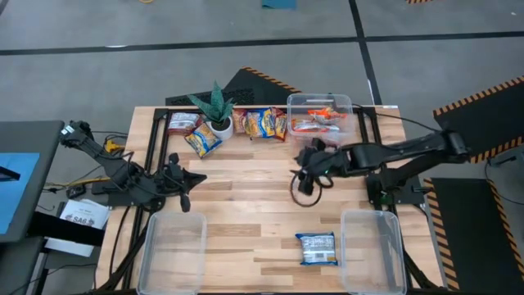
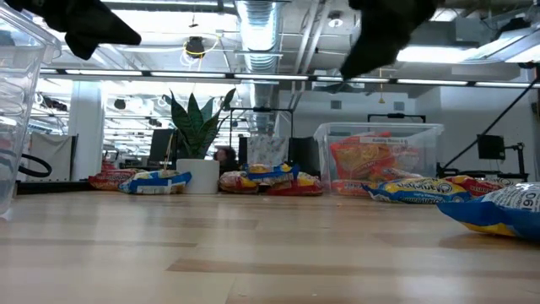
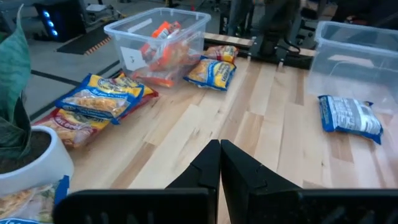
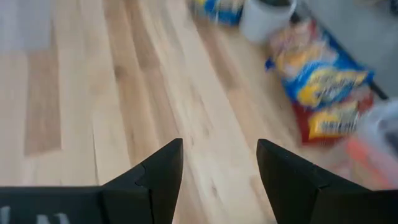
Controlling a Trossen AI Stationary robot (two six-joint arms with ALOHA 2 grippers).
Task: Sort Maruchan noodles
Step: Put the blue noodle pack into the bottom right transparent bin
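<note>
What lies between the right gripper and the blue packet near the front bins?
Only bare wood. In the high view, nothing sits between the right gripper and the blue packet on the table.

The left end effector (image 1: 182,182) waits at the tabletop's left side, its fingers (image 3: 211,168) pressed together. The right arm reaches in from the right, its end effector (image 1: 304,164) spread open above the tabletop's middle.

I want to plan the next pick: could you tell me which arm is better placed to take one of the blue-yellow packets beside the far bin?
Probably the right. The right gripper hovers open just in front of the blue-yellow packets beside the far bin. The left gripper is shut, near the table's left edge.
</note>
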